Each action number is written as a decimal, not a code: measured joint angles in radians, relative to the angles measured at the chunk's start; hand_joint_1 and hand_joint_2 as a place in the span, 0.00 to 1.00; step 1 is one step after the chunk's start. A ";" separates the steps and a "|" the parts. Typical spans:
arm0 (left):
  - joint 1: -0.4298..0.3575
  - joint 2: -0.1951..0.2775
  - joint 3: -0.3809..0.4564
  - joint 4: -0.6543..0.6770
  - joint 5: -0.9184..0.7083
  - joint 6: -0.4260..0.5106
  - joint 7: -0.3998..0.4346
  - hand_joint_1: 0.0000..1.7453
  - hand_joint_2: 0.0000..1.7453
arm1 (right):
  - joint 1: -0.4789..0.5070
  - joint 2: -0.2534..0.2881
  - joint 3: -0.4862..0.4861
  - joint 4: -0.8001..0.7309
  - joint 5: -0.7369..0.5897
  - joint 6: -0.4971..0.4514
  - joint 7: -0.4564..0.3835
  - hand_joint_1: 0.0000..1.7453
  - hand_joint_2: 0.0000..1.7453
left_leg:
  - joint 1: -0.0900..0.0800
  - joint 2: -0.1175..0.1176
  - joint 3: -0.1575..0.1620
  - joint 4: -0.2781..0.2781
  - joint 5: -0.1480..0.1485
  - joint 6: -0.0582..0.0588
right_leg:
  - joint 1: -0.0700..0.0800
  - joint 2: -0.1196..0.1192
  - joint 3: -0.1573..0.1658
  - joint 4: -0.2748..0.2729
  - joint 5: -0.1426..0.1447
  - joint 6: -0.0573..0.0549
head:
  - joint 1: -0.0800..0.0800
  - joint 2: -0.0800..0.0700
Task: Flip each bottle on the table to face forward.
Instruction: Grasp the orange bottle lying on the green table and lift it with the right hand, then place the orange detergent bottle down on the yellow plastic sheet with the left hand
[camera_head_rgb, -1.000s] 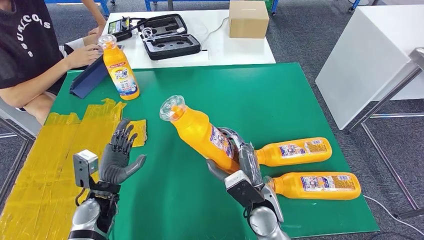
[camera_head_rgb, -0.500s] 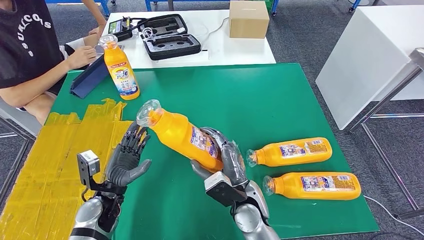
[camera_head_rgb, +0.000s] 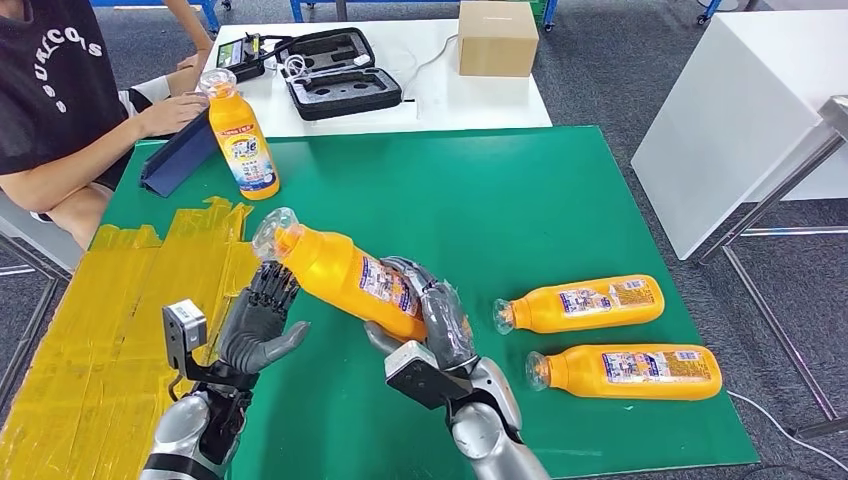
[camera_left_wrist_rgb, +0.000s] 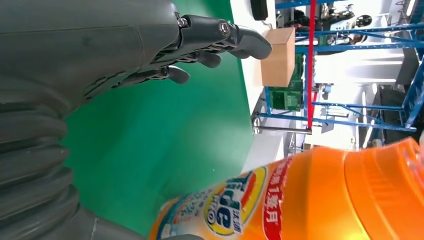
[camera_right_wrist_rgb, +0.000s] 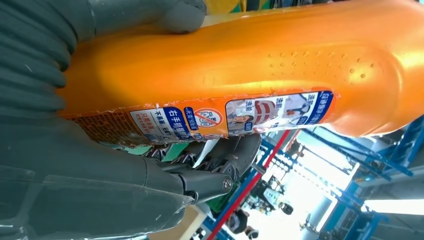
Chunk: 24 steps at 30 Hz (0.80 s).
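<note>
The left hand (camera_head_rgb: 262, 318) is open with fingers spread, perhaps just touching the neck of the tilted orange detergent bottle (camera_head_rgb: 340, 275) that the right hand (camera_head_rgb: 437, 325) grips by its base, cap toward ten o'clock. Two orange bottles (camera_head_rgb: 583, 303) lie flat at three o'clock on the green table (camera_head_rgb: 500, 190).

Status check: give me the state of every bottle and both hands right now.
Held bottle: tilted in the air, gripped by the right hand.
Left hand: open, fingers spread just below the cap.
Far bottle: upright.
Upper lying bottle: on its side.
Lower lying bottle: on its side.
</note>
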 joint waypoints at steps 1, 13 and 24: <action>-0.002 0.000 -0.003 0.002 0.004 0.000 0.001 0.00 1.00 | -0.006 0.004 0.009 0.014 0.011 -0.001 0.003 1.00 1.00 | 0.000 0.000 0.000 0.000 0.000 0.000 | 0.000 0.000 0.000 0.000 0.000 0.000 | 0.000 0.000; -0.020 0.009 -0.031 0.026 0.042 -0.002 0.000 0.00 1.00 | -0.092 0.046 0.134 0.238 0.079 -0.056 0.017 1.00 1.00 | 0.000 0.000 0.000 0.000 0.000 0.000 | 0.000 0.000 0.000 0.000 0.000 0.000 | 0.000 0.000; -0.021 0.017 -0.032 0.041 0.056 -0.004 -0.003 0.00 1.00 | -0.125 0.051 0.156 0.314 0.083 -0.062 0.016 1.00 1.00 | 0.000 0.000 0.000 0.000 0.000 0.000 | 0.000 0.000 -0.001 0.000 0.000 0.000 | 0.000 0.000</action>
